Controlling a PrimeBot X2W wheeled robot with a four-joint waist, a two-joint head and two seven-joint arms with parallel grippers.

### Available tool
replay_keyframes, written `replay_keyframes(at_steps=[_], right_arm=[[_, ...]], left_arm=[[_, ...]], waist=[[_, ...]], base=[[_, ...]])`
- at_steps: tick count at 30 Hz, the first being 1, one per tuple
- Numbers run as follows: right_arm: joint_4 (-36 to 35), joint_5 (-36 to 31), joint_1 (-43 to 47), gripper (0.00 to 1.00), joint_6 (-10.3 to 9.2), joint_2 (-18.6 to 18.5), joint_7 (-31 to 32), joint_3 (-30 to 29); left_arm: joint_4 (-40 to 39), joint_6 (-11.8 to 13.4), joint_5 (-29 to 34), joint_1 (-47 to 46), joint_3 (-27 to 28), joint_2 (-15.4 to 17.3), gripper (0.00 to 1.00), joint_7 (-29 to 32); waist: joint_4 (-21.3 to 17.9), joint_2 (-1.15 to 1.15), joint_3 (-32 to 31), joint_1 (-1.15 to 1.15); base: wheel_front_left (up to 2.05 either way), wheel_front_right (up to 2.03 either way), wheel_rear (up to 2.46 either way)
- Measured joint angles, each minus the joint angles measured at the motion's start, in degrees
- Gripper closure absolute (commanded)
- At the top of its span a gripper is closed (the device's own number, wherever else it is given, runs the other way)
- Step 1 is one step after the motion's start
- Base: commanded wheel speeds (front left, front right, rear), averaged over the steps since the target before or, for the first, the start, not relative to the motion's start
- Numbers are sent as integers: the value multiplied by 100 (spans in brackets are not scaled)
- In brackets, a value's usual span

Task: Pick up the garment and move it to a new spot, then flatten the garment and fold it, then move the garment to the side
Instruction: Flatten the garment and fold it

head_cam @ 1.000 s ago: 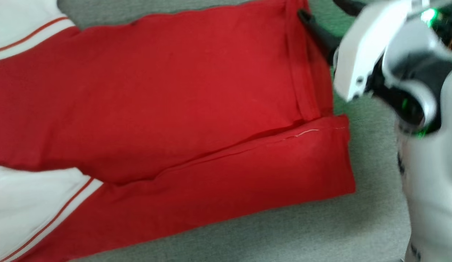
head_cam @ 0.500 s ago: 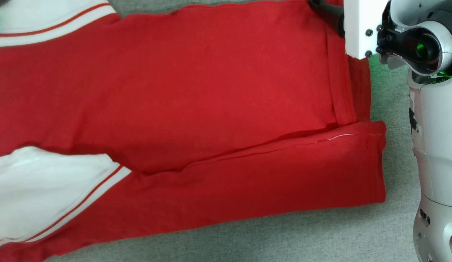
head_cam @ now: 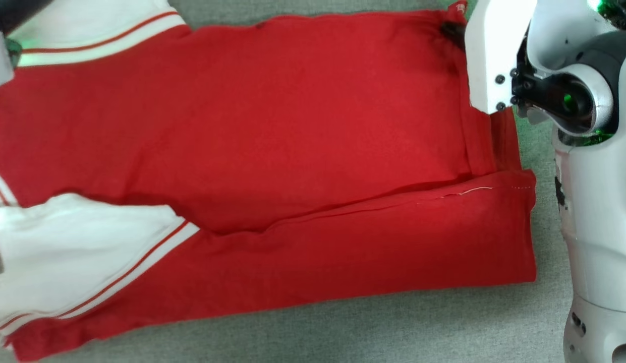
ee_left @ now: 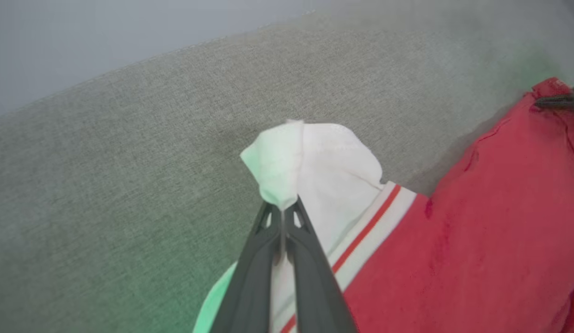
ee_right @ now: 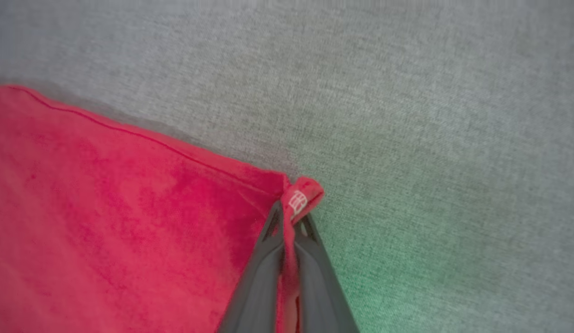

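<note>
While garment (head_cam: 292, 126) lies spread between, left hand (ee_left: 283, 206) clamps white sleeve tip (ee_left: 314, 157), right hand (ee_right: 290, 212) clamps red hem corner (ee_right: 301, 196).

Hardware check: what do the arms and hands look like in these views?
Left hand and right hand: two long, dark grey tapered fingers each, with triangular cutouts near the tips. Right arm: glossy white shell, white wrist block with black screws, dark joint glowing green.

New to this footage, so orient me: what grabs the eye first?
The big red garment spread across the grey fabric surface. The left gripper is shut on its white sleeve at the far left, while the right gripper is shut on its far right red corner, by a small tag.
</note>
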Motion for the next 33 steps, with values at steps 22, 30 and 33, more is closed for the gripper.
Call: replay_keyframes(at_steps=[22,30,33], right_arm=[[-1707,334,2323,100,0,-487,205,-478],[-2543,390,3440,100,0,-427,382,-811],[-2786,389,3832,100,0,-361,398,-942]], left_arm=[[-2284,0,-221,1792,-14,783,100,-1954],[-2799,0,-60,3089,-20,1254,100,-2950],[-2763,0,41,3594,-19,1259,100,-3268]], waist=[[760,0,-1258,0],[980,0,-1382,0],[997,0,-1349,0]], base=[[0,0,0],[0,0,0],[0,0,0]])
